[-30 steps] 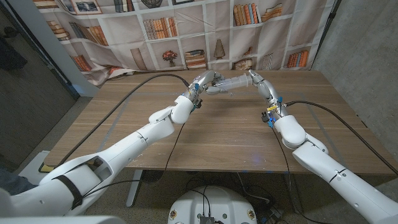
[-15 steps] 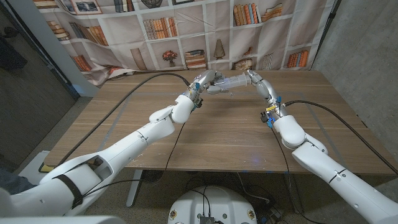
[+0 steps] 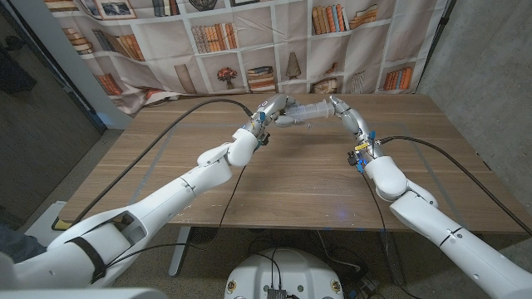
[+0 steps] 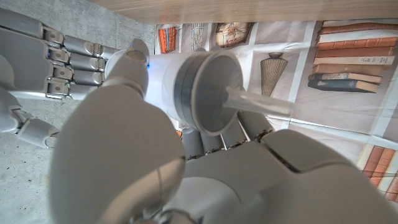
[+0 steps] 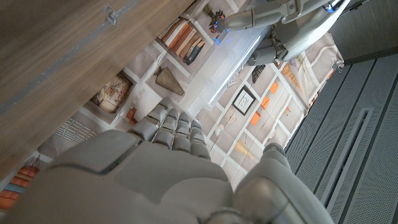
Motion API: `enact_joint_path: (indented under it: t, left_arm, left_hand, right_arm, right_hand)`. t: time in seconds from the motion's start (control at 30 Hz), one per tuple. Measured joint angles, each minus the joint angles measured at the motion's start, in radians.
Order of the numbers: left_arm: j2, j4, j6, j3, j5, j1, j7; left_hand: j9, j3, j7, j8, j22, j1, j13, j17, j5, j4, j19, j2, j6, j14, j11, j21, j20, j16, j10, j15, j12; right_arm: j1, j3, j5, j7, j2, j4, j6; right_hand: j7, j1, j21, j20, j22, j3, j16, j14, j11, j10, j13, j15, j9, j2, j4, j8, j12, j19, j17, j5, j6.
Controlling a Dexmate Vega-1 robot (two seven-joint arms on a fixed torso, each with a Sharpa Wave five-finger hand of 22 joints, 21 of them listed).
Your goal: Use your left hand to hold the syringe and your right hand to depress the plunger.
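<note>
Above the far middle of the table, a clear syringe (image 3: 307,109) is held level between my two hands. My left hand (image 3: 278,110) grips its barrel at the nozzle end. In the left wrist view the barrel (image 4: 202,87) points at the camera, its thin nozzle (image 4: 258,104) sticks out, and my own fingers (image 4: 211,140) wrap around it. My right hand (image 3: 337,105) meets the plunger end with its fingers extended and presses on it. In the right wrist view my right hand (image 5: 168,165) faces the translucent syringe (image 5: 239,62) and my left hand (image 5: 283,22).
The wooden table (image 3: 291,178) carries black cables (image 3: 195,108) that run from both arms. A curtain printed with bookshelves (image 3: 249,41) hangs behind the table's far edge. A grey wall (image 3: 490,75) stands close on the right.
My right hand has moved a little toward my left hand, and the visible length of the syringe between them has shortened. My left hand has stayed in place.
</note>
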State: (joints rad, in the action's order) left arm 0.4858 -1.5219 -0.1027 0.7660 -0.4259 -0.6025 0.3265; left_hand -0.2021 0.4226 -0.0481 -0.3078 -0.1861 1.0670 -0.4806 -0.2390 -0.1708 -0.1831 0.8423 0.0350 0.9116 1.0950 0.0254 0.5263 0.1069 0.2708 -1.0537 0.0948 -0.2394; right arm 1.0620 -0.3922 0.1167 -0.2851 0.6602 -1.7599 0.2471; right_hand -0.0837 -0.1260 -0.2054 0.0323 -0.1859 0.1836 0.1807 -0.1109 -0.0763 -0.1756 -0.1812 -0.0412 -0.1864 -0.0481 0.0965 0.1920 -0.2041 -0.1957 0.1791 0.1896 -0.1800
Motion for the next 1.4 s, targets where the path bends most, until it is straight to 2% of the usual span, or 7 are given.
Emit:
enact_joint_path:
  t: [0.63,1.4]
  left_arm:
    - [0.036,-0.05,0.038,-0.024,0.001,-0.043,-0.003]
    - [0.052,-0.057,0.049,-0.032,0.014,-0.058,-0.018]
  left_hand:
    - [-0.002,0.0,0.0,0.004,0.0,0.0,-0.004,0.0,0.001,0.0,0.0,0.0,0.0,0.0,-0.003,0.007,0.0,0.0,-0.004,0.0,0.001]
    - [-0.006,0.0,0.0,0.015,-0.001,0.0,0.007,0.0,0.002,0.0,-0.003,0.0,0.0,0.003,-0.003,0.008,-0.004,-0.002,-0.004,0.003,0.015]
  right_arm:
    - [0.011,0.032,0.019,-0.03,-0.008,0.014,0.015]
    - [0.021,0.05,0.038,-0.05,-0.017,0.017,0.007]
  right_hand:
    - [0.0,-0.004,0.0,0.005,0.0,0.0,0.0,0.0,-0.002,0.002,0.0,0.0,0.0,-0.004,0.0,0.0,0.001,0.005,0.0,0.0,-0.001]
    - [0.002,-0.004,0.0,0.005,0.0,0.0,0.0,0.0,-0.002,0.002,0.0,0.0,0.0,-0.004,0.0,0.0,0.001,0.005,0.0,0.0,0.002]
